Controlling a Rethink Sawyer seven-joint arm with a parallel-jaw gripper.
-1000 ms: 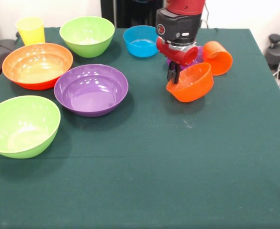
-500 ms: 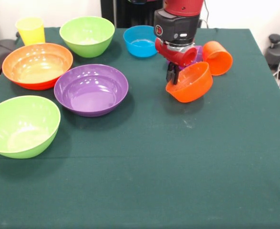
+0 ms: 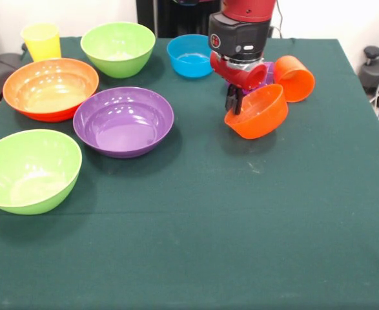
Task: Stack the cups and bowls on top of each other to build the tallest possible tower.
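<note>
9 bowls and cups lay scattered and unstacked across the green table (image 3: pixel 254 245) as the gripper (image 3: pixel 235 102) stood with its fingers clamped on the near rim of the small orange bowl (image 3: pixel 259 113), which hung tilted and looked lifted a little higher than a second earlier (over the last half second it showed no further change). Behind it lay the orange cup (image 3: pixel 296 77) on its side, with a purple cup (image 3: pixel 267 70) mostly hidden by the arm. To the left sat the purple bowl (image 3: pixel 123 121), the large orange bowl (image 3: pixel 50 88), 2 lime green bowls (image 3: pixel 117 48), the blue bowl (image 3: pixel 190 55) and the upright yellow cup (image 3: pixel 41 41). With no tower begun, the lift suggested the first piece was secured and needed carrying to a base bowl.
</note>
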